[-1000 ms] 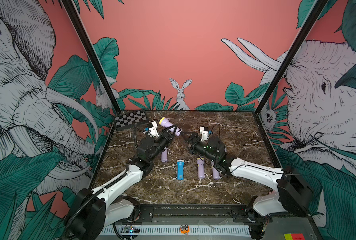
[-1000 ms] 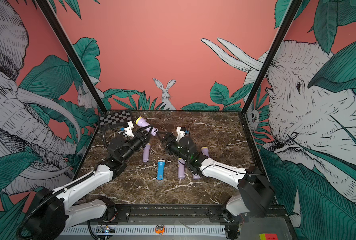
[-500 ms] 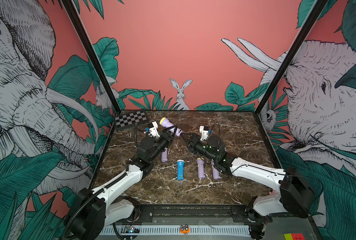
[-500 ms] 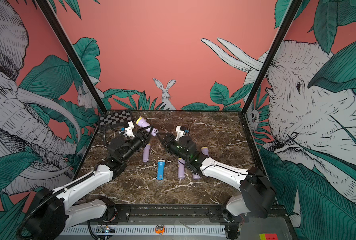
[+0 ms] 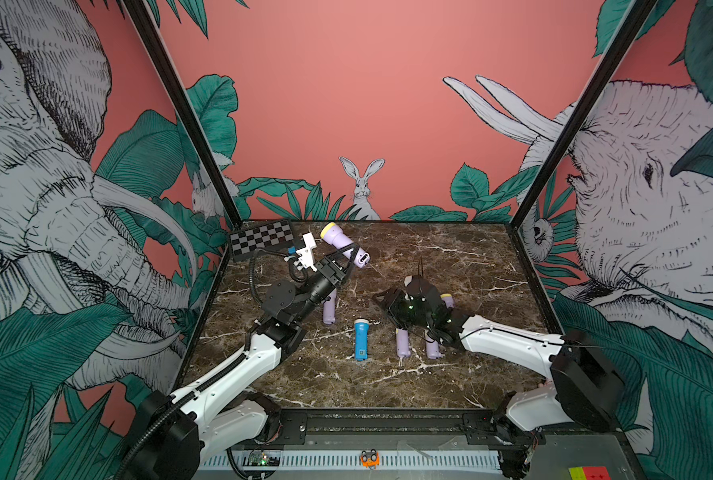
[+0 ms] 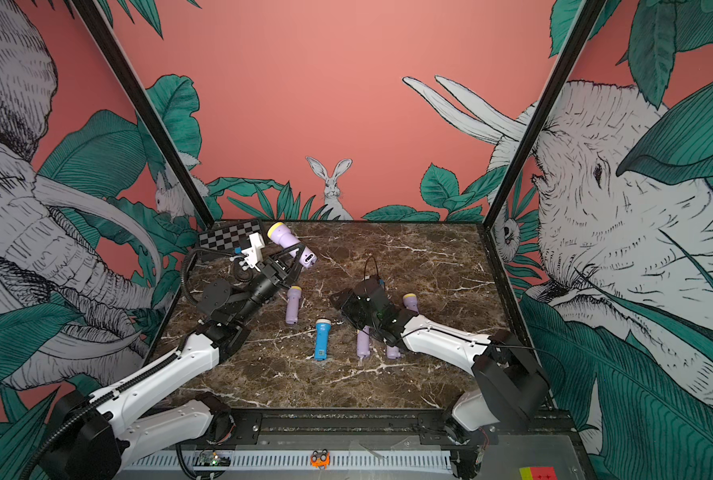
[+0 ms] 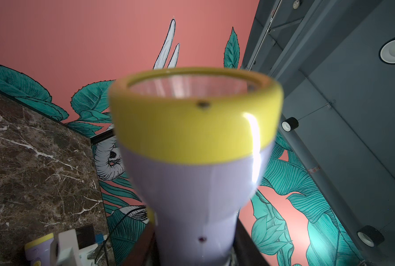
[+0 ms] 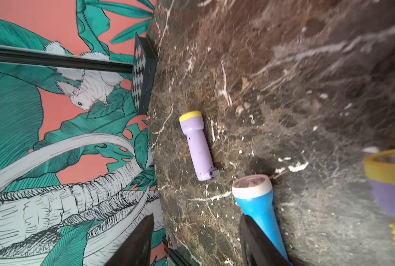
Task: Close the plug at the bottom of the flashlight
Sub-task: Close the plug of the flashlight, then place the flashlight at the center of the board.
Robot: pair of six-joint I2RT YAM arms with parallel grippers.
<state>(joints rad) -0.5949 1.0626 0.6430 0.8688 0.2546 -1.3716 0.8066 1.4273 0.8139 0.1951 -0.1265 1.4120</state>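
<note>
1. The left gripper (image 5: pixel 346 254) is clenched around the body of the held flashlight (image 5: pixel 337 237) and carries it in the air above the table (image 5: pixel 450 257).
2. The long axis of this flashlight is slanted. Its yellow head (image 5: pixel 328 230) stands higher, on the far side of the left gripper. Its bottom end (image 5: pixel 363 259) sticks out lower on the other side and points toward the right arm.
3. The right gripper (image 5: pixel 383 299) is lower, but well above the table. From it, the bottom end lies higher and to the left, near but clearly apart. Its fingers (image 8: pixel 141 241) stand apart with only table and wall between them, so it holds nothing. As the free and nearer one, it should do the push on the plug, I judge.
4. The plug itself is too small to read: in both top views the bottom end shows only a dark oval mark, so in or out I cannot tell. The left wrist view shows the blurred head and part of the body, not the bottom end. The right wrist view shows no held flashlight, only two purple flashlights (image 8: pixel 196 147) and a blue flashlight (image 8: pixel 257 207) lying on the table.
</note>
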